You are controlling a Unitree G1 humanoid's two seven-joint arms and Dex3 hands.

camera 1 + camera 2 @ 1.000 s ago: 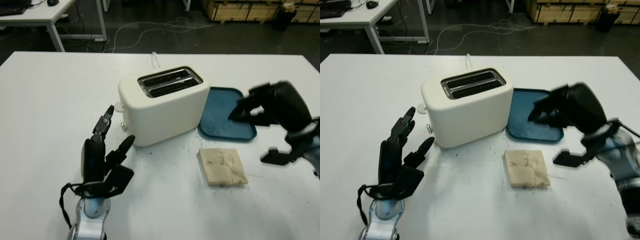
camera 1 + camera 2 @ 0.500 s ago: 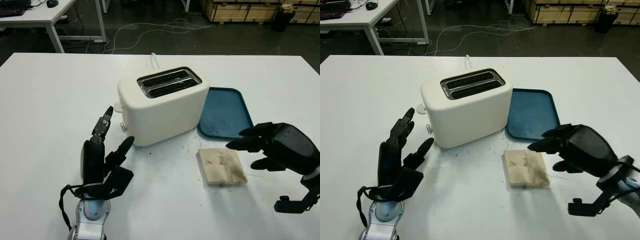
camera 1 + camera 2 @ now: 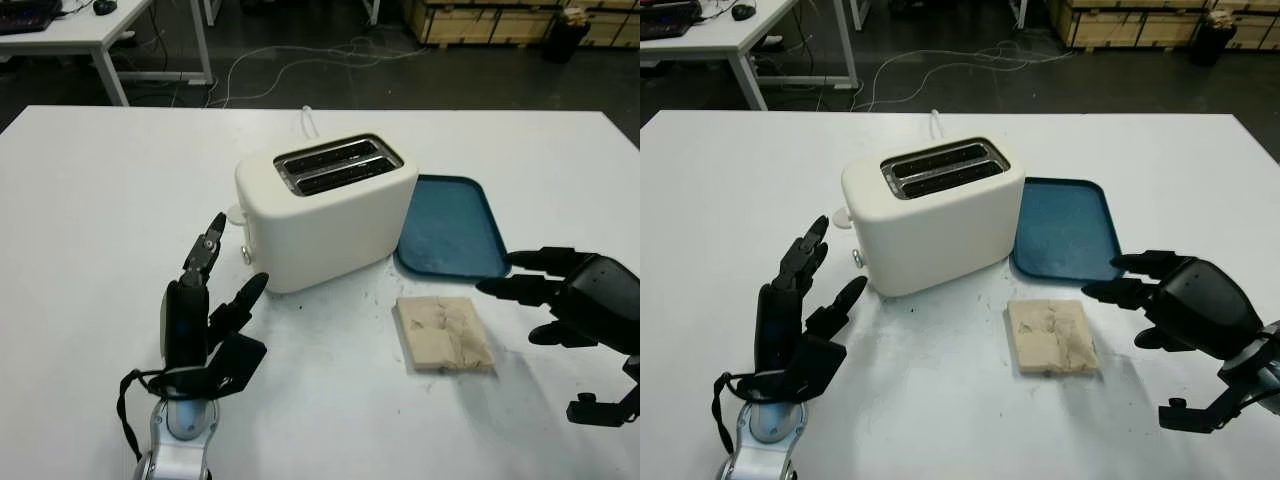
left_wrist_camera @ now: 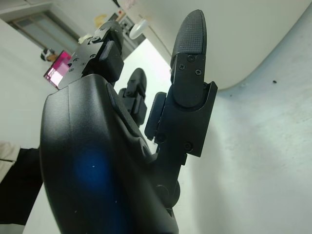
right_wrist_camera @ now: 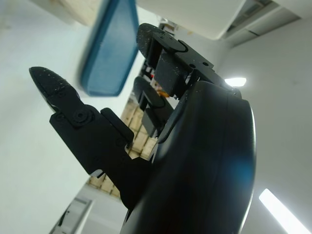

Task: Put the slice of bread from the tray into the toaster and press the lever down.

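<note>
Fingers [image 3: 520, 287] of the right hand [image 3: 575, 305] were held extended, gripping nothing, beside the bread slice [image 3: 443, 332].
The slice was seen on the table [image 3: 90, 210], near the tray [image 3: 450, 228]; the left hand [image 3: 205, 320] was open before the toaster [image 3: 325, 210].

Left hand [image 3: 205, 320]; right hand [image 3: 575, 300]; both open

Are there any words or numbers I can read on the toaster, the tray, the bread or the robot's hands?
No readable text anywhere in these pictures.
Toaster: plain cream sides, no brand or numbers to make out.
Blue tray: plain, no label.
Slice of bread: lies on the table, no markings.
Left hand, open, near the toaster: black shell, no print.
Right hand, open, beside the bread: black shell, no print.
</note>
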